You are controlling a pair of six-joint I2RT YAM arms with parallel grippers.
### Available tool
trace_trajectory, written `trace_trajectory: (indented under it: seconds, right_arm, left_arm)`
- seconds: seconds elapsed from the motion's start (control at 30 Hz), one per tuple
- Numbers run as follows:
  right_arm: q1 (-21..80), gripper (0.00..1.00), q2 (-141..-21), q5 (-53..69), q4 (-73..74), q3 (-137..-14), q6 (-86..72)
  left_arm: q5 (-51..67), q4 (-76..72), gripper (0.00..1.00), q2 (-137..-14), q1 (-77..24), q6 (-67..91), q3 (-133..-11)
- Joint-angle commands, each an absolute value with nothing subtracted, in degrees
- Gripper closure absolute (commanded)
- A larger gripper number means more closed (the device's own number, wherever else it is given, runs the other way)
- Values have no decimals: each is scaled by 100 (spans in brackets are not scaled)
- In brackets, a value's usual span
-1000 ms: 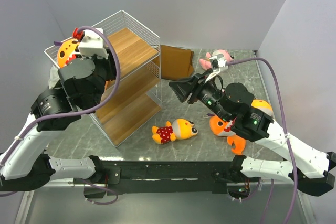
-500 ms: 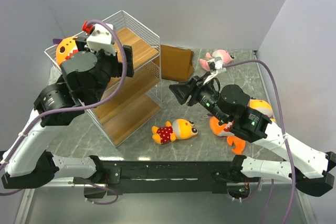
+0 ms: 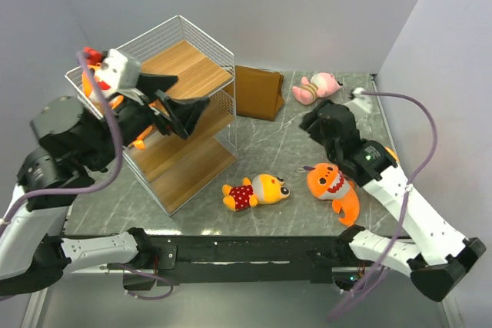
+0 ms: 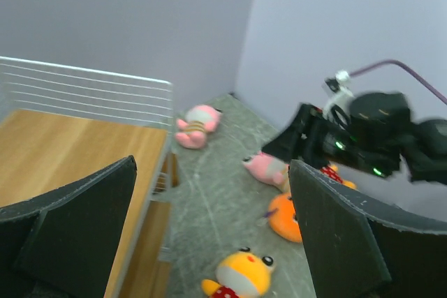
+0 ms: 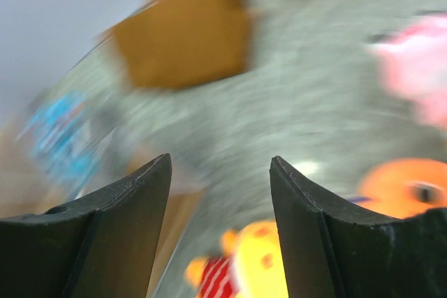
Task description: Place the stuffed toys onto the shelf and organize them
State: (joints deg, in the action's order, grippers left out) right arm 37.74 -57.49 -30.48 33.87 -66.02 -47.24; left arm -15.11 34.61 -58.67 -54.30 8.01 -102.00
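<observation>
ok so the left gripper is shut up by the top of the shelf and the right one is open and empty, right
Not quite. The left gripper is open, not shut: the left wrist view shows its jaws wide apart with nothing between them, up by the top of the shelf. The right gripper is open and empty, as you said.

white wire shelf (image 3: 192,71) with wooden boards stands back left, a second shark (image 3: 89,88) half hidden on top. right of it lie an orange shark (image 3: 336,187), a red-dotted plush (image 3: 255,191) and, further back, a pink plush (image 3: 318,85).
</observation>
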Motion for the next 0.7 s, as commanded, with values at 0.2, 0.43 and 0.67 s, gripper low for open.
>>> trace_trajectory:
  seconds: [0.2,0.43,0.67]
  right_arm:
    - [1268,33,-5889,-3774,4623,-6136,-6100]
    - [1090,33,-5757,-2814,5633,-5520,-6759]
    - [1107,32,-4843,-1943,4694,-4202,-6381]
  left_arm:
    - [-264,2997,4,-5740,-5414,1415,-9273]
    - [-351,3146,3,-5423,-5414,1380,-9448]
    - [-703,3006,4,-5028,-5414,1318,-9194]
